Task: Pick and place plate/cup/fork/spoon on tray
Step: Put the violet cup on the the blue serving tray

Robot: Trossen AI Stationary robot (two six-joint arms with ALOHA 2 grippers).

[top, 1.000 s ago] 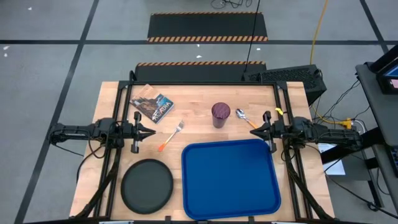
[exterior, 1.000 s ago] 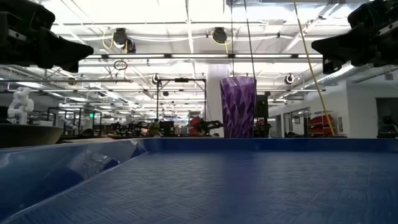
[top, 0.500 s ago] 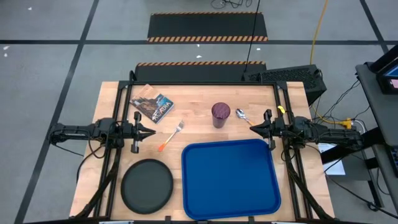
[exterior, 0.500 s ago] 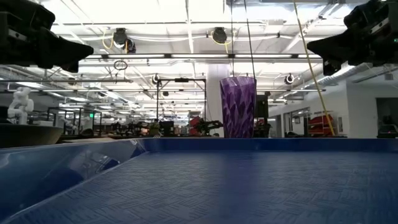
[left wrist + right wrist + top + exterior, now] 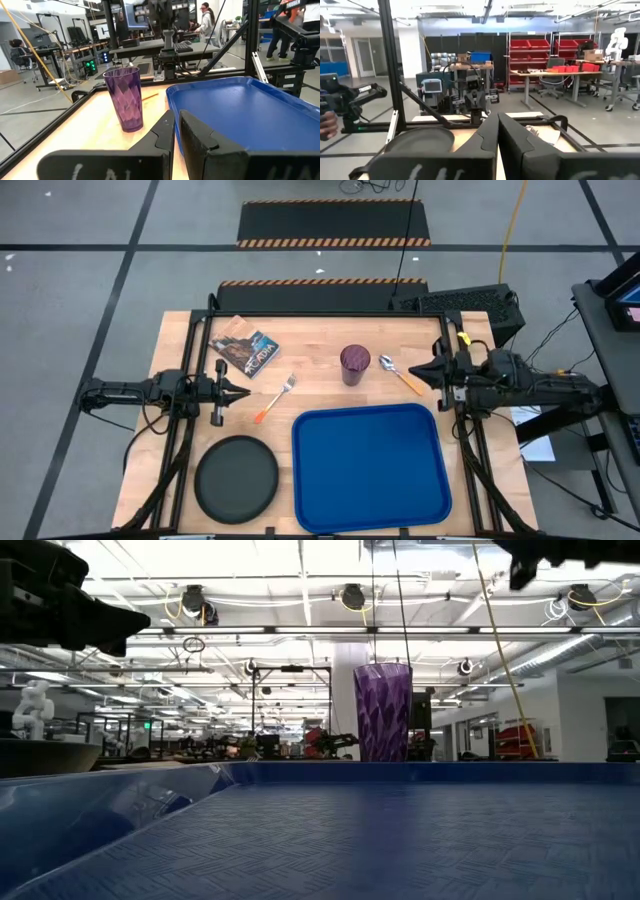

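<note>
Nothing is on the tray point(image 5: 368, 468) yet; all four items sit on the desk point(image 5: 320, 340) around it. Landmark: the tray.

The plate point(image 5: 236, 476) lies flat, just beside the tray's left edge. It is probably rigid and moderately light, with a low rim. Grip the rim edge, since the face offers no purchase and is likely slippery.

The cup point(image 5: 354, 364) stands upright, just beyond the tray's far edge. It is likely thin, light plastic that tips easily. Grasp across the wall near mid-height with a gentle squeeze.

The spoon point(image 5: 398, 373) lies just beyond the tray's far right corner, close beside the cup. The fork point(image 5: 275, 398) lies off the tray's far left corner. Both are flat, thin and light. Pinch across the orange handles rather than the smooth metal ends.

The right gripper point(image 5: 434, 369) is near the tray's far right corner, beside the spoon handle, with its fingers point(image 5: 490, 135) together. The left gripper point(image 5: 226, 390) is well left of the tray, near the fork, and its fingers point(image 5: 172, 132) are likewise together.

Other things: a printed packet point(image 5: 245, 348) lies beyond the fork, clear of any path to the tray.

Obstruction: the cup stands close to the spoon bowl, so reaching for the spoon risks knocking the cup. The raised tray rim must be cleared on every placement.
</note>
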